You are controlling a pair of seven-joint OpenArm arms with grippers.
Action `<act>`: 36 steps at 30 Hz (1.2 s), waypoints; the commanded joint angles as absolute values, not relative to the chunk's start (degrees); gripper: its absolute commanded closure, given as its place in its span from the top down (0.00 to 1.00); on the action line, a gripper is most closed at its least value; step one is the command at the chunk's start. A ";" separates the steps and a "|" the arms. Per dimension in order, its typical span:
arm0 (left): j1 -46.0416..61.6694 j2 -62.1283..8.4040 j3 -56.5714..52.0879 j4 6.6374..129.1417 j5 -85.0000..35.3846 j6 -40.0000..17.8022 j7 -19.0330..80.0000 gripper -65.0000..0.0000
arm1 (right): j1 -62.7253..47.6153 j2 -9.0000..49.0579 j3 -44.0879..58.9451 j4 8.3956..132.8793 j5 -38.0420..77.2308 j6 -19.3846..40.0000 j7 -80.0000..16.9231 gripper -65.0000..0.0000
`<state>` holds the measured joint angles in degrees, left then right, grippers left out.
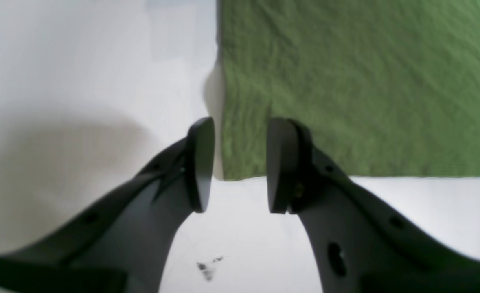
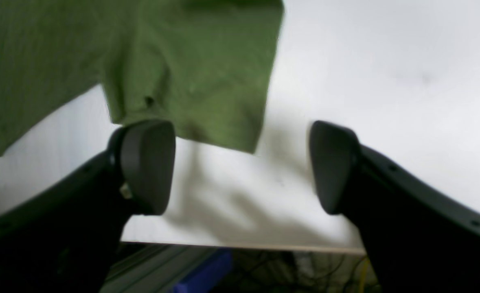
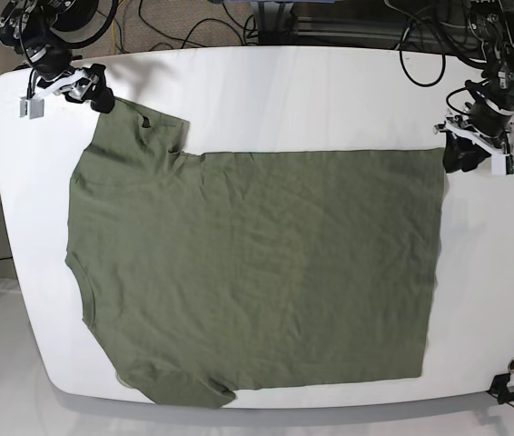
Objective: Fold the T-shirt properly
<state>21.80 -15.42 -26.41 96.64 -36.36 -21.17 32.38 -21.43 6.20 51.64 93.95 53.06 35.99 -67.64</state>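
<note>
T-shirt [image 3: 257,272] spread flat mid-frame on white bench [image 3: 266,100], no fold made.
Left gripper [image 3: 471,151] part-open at upper right corner, right gripper [image 3: 83,87] wide open upper left; both empty.

the olive-green t-shirt [image 3: 257,272] lies spread flat and slightly wrinkled on the white desk [image 3: 330,91], both short sleeves extended.

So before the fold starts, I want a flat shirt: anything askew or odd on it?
The T-shirt lies flat. Its upper sleeve shows a small dark spot, perhaps a hole; too blurred to tell.
</note>
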 commanded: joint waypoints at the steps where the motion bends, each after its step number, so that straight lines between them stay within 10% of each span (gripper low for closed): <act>1: 21.41 -16.13 -27.56 97.45 -37.93 -22.20 32.66 0.31 | -21.49 6.90 51.65 92.09 54.20 36.00 -66.95 0.76; 24: 21.49 -16.13 -28.44 97.45 -38.29 -22.20 33.45 0.31 | -16.75 4.00 46.73 90.15 54.11 34.51 -68.00 0.75; 27: 21.49 -16.13 -28.53 97.45 -38.29 -22.20 33.45 0.31 | -16.48 4.00 46.73 90.15 54.11 34.51 -68.00 0.58; 32: 21.49 -16.22 -28.62 97.45 -38.29 -22.20 33.45 0.31 | -16.31 4.00 46.73 90.15 54.11 34.42 -68.00 0.01; 36: 21.58 -16.13 -31.34 97.45 -38.46 -23.78 33.54 0.31 | -16.48 4.09 46.73 90.15 54.11 34.42 -68.00 0.00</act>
